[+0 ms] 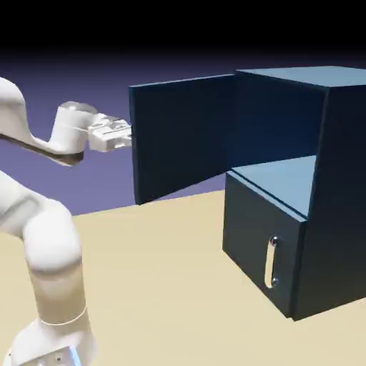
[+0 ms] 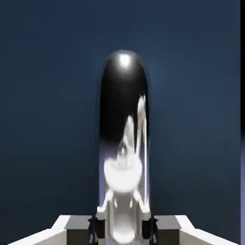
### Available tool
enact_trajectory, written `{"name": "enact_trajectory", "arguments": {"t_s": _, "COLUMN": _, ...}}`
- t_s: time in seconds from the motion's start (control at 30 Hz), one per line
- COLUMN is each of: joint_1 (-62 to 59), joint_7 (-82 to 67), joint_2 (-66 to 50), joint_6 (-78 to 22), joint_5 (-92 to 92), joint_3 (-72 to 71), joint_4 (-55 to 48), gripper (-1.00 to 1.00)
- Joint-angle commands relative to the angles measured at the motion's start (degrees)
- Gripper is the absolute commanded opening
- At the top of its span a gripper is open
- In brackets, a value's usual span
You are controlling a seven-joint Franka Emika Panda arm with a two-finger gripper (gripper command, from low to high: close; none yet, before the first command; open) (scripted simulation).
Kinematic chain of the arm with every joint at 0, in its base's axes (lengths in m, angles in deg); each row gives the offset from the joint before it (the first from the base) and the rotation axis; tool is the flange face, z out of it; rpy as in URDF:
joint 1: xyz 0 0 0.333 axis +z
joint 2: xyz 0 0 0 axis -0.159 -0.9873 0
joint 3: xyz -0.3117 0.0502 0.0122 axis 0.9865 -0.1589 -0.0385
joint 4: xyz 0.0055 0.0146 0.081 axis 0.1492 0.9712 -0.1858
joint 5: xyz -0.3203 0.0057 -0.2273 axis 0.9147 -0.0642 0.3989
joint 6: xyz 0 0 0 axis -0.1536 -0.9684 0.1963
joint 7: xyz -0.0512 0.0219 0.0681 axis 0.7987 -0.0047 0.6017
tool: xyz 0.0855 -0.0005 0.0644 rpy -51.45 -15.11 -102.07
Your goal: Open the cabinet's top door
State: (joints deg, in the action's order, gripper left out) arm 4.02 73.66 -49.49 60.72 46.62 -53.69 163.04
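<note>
Top door [image 1: 182,139] swung wide, left of cabinet [image 1: 314,193]. Fingers [image 2: 92,228] pinching its chrome handle [image 2: 123,143]. Door looks rigid, hinged, light-swinging; handle likely slippery, so grip mid-loop.

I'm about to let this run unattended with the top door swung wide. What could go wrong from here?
1. The claw is shut on the top door's handle; the polished bar could slip out of the grip.
2. The top door already stands wide open; further pulling may strain the hinge or shift the cabinet.
</note>
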Motion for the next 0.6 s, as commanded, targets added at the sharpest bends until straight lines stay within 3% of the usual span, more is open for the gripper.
{"name": "enact_trajectory", "arguments": {"t_s": 0.0, "joint_1": -2.05, "joint_7": 0.30, "joint_2": -0.87, "joint_6": -1.70, "joint_5": -0.74, "joint_3": -2.11, "joint_4": -1.78, "gripper": -1.00}}
{"name": "enact_trajectory", "arguments": {"t_s": 0.27, "joint_1": -18.66, "joint_7": 0.65, "joint_2": -2.82, "joint_6": -10.92, "joint_5": -5.60, "joint_3": -17.27, "joint_4": -13.95, "gripper": -1.00}}
{"name": "enact_trajectory", "arguments": {"t_s": 0.57, "joint_1": -36.43, "joint_7": -3.10, "joint_2": 3.14, "joint_6": -18.14, "joint_5": -11.47, "joint_3": -29.90, "joint_4": -27.49, "gripper": -1.00}}
